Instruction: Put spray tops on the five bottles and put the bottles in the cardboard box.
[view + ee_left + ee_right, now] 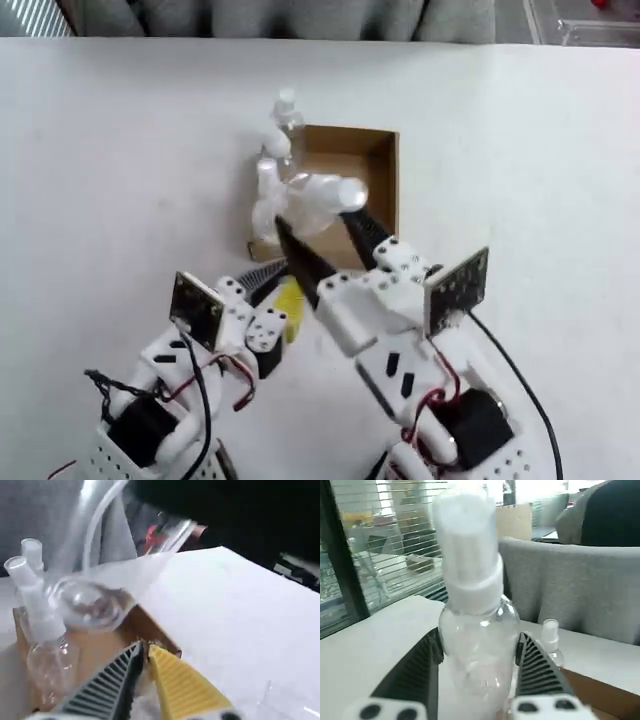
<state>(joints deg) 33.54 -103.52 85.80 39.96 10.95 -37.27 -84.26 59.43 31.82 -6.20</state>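
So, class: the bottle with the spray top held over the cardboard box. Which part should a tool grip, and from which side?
Grip the bottle on its clear round body, just below the white spray top, with one finger on each opposite side, as the right tool does. The body is wider and likely gives a surer hold; the narrow top might pull off.
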